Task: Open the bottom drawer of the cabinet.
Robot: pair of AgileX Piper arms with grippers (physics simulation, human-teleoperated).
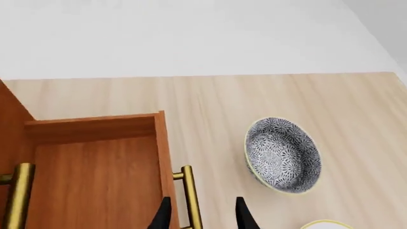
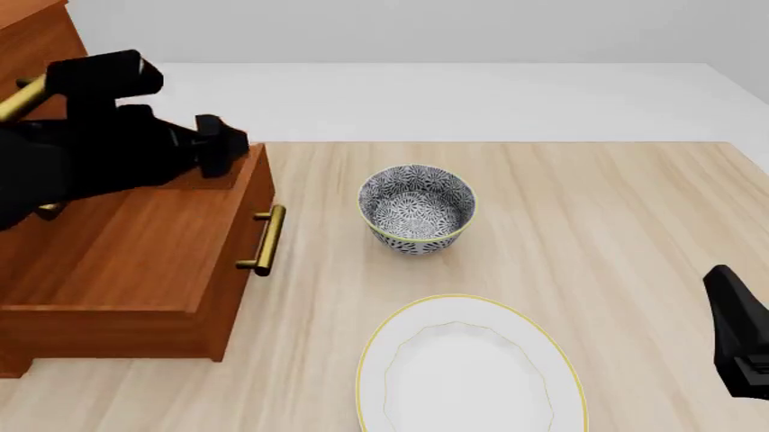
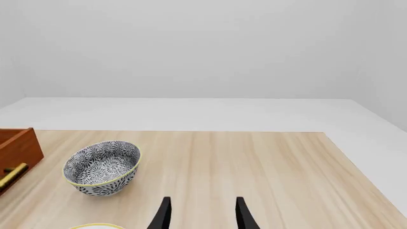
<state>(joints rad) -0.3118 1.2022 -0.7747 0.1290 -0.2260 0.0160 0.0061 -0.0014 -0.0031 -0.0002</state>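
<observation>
1. The bottom drawer is a red-brown wooden box. It sticks far out from the cabinet at the left side of the desk, so you can look down into it.
2. Inside, the drawer shows only bare, smooth wood.
3. On its front is one shiny brass bar handle, held on by two short posts. The front faces the patterned bowl.
4. Another brass handle shows in the left wrist view, on the cabinet above the drawer.
5. The left pincer hangs over the front edge of the drawer. Its two black fingers are a little apart, with the handle bar seen between them. It is open and holds nothing.
6. In the front view the left arm is a big black shape above the back of the drawer.
7. The right pincer is low at the right side of the desk, well away from the drawer. Its fingers are apart and hold nothing.
8. The bowl stands near the middle of the desk, near the drawer front but not touching it.
9. A white plate with a yellow rim lies on the near side of the bowl.
</observation>
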